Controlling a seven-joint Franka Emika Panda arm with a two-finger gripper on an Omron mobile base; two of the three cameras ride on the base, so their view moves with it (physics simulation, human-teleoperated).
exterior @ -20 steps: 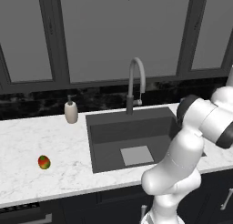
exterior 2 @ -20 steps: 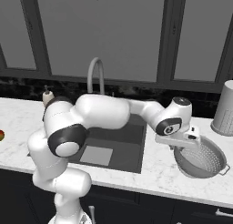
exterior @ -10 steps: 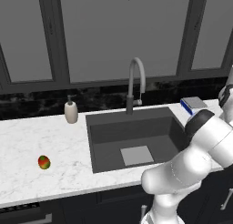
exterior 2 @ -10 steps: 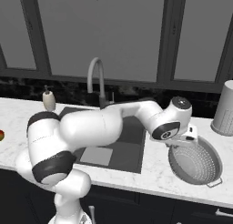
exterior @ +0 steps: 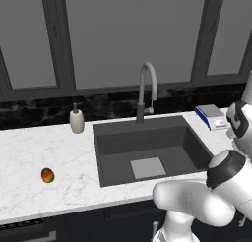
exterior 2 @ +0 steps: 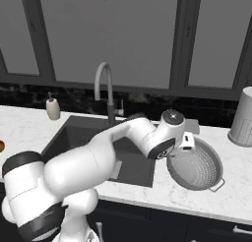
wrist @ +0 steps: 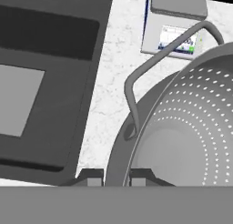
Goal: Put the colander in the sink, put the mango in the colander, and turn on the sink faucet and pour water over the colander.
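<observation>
The colander (exterior 2: 196, 166), a light-grey holed metal bowl, hangs tilted just above the counter to the right of the sink (exterior 2: 78, 134). My gripper (exterior 2: 180, 149) is shut on its left rim. In the hand view the colander (wrist: 195, 127) has its rim pinched by the gripper (wrist: 116, 176), beside a wire handle. The sink (wrist: 54, 82) lies to the left there. The mango (exterior: 47, 175) rests on the counter left of the sink (exterior: 113, 152); the mango (exterior 2: 1, 146) also peeks in at the picture's left edge. The faucet (exterior: 147, 91) (exterior 2: 105, 91) stands behind the basin, with no water running.
A beige soap dispenser (exterior: 76, 120) (exterior 2: 52, 108) stands at the back left of the sink. A small kitchen scale (exterior: 212, 116) (wrist: 176, 22) sits behind the colander. A grey ribbed canister (exterior 2: 242, 118) stands at the far right. My arm arches over the sink's right side.
The jaws have shut on the colander's rim. The colander has tipped up off the counter and shifted left toward the sink. The arm has swung its elbow lower.
</observation>
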